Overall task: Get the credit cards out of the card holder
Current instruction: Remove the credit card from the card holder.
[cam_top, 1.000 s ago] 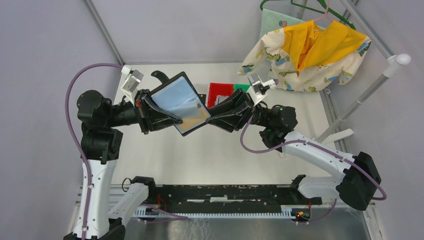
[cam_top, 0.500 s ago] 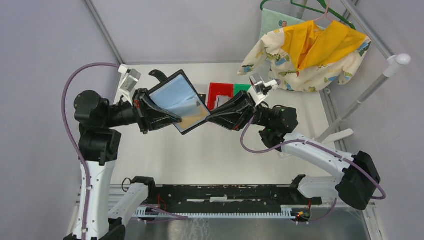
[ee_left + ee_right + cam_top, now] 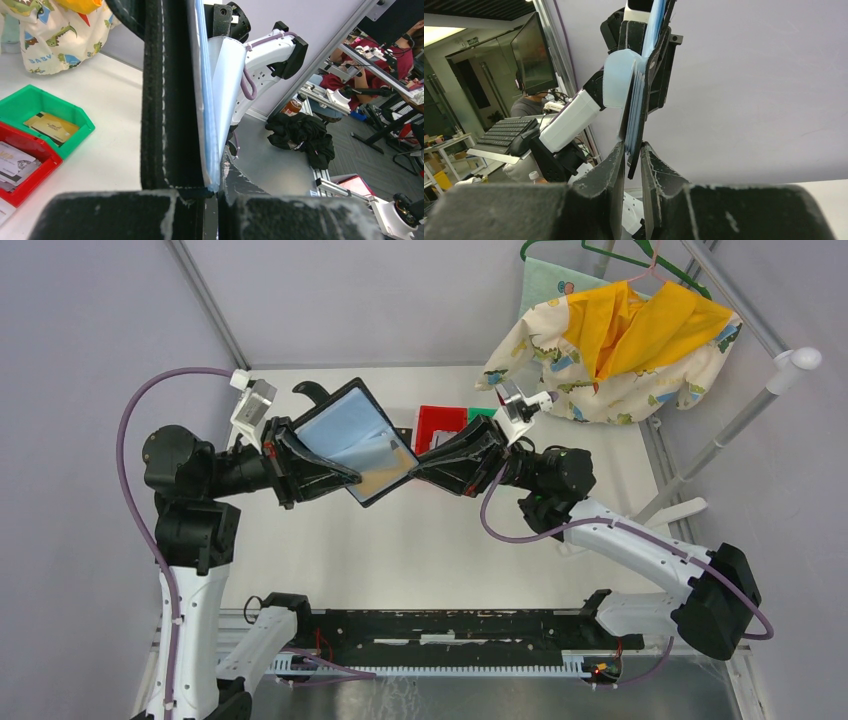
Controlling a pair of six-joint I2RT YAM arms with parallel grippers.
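Clamping the open card holder (image 3: pixel 350 435) aloft above the desk (image 3: pixel 420 540) in the clenched left end effector (image 3: pixel 345 476), pinching its corner beside a tan credit card (image 3: pixel 381 480) with the right end effector (image 3: pixel 419 468), the card still in its pocket, next needing a closed right grip and a fresh left one.

- Top view was bright and evenly lit from above; the table (image 3: pixel 430 550) read near-white, with only soft, faint shadows on it.
- Left wrist view: the left fingers (image 3: pixel 115 215) at the bottom edge were blurred; the holder (image 3: pixel 165 100) was sharper; the table washed out to white.
- Right wrist view: the right fingers (image 3: pixel 589 205) were dark and low in detail; a ceiling light (image 3: pixel 439 32) glared at the upper left; the wall (image 3: pixel 749 90) was evenly lit.
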